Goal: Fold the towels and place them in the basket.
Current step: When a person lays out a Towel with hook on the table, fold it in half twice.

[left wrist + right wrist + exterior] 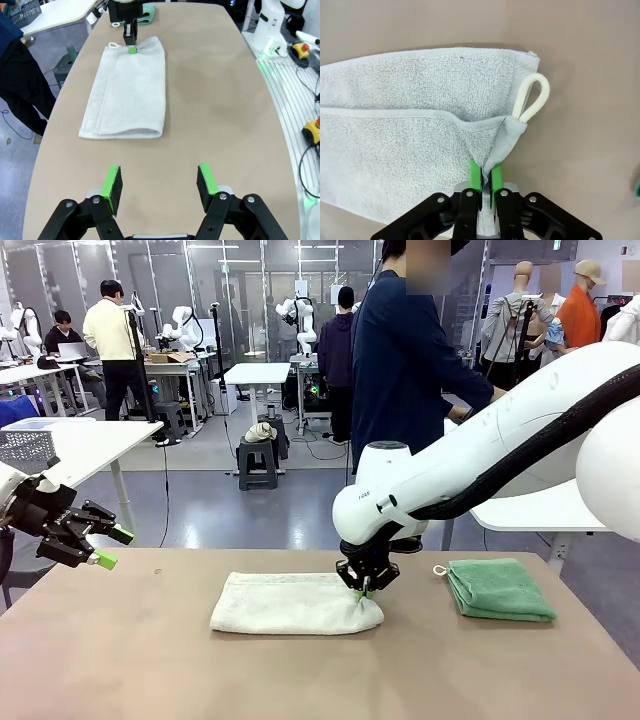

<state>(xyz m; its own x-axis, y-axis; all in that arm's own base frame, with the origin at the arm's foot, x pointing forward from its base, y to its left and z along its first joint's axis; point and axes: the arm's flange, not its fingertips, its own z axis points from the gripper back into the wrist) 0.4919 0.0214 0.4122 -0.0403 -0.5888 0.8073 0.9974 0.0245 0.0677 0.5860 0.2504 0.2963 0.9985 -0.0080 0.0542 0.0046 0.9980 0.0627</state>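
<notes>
A cream-white towel [290, 603] lies folded lengthwise in the middle of the table; it is also in the left wrist view [127, 90] and right wrist view [410, 110]. My right gripper [366, 590] [486, 175] [131, 48] is shut on this towel's right end, pinching a corner of its upper layer beside the white corner loop [534, 98]. A green towel [499, 588] rests folded at the right of the table. My left gripper [108, 547] [160, 184] hangs open above the table's left end, holding nothing. The basket is in view.
A person in dark blue [405, 360] stands at the far side of the table. A pale grey lattice basket [25, 448] sits on a white side table at the left. Another white table [545, 510] stands behind at the right.
</notes>
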